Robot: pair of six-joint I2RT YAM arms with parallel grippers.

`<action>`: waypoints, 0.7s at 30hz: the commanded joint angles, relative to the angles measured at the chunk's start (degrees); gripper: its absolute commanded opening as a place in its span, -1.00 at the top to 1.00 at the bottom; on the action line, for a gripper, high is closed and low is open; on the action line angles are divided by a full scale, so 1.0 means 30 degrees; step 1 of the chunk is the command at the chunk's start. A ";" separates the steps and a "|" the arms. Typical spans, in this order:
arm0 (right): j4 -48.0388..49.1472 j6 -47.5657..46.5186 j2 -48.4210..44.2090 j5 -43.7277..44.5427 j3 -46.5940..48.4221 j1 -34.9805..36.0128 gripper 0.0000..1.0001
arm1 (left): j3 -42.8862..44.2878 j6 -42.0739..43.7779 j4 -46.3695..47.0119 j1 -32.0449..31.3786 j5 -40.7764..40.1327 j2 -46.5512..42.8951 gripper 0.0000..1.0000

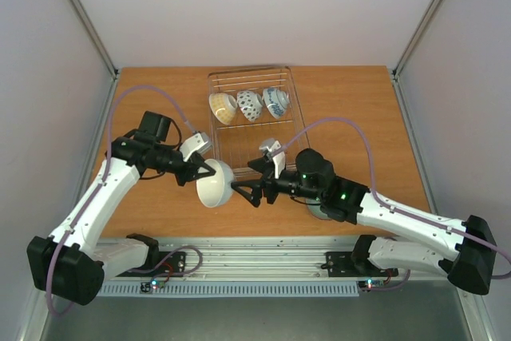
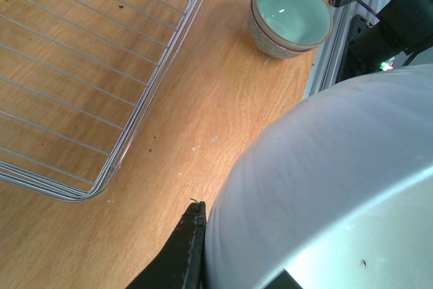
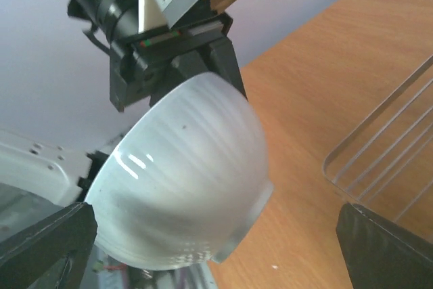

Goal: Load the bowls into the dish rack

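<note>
Presently the left claw (image 1: 206, 171) is clamped on the rim of a plain white bowl (image 1: 214, 185), which is tilted above the desk (image 1: 359, 117), just in front of the dish rack (image 1: 239, 148). The right claw (image 1: 246, 192) is spread wide beside that bowl. Three patterned bowls (image 1: 249, 105) lean in the rack's far end. A pale green bowl (image 2: 291, 15) sits upright on the desk, outside the rack.

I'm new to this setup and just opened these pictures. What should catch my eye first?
A white bowl hangs over the table near its front edge, its rim clamped by the left fingers, with the right fingers spread open beside it. Behind, three patterned bowls stand tipped in a row at the far end of the wire rack. A pale green bowl sits by the right arm.
</note>
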 commanded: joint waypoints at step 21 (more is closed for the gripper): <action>0.6649 0.7205 0.3199 -0.5490 -0.1067 -0.1529 -0.98 | -0.0670 -0.0843 0.1808 0.0131 -0.0742 -0.0535 0.99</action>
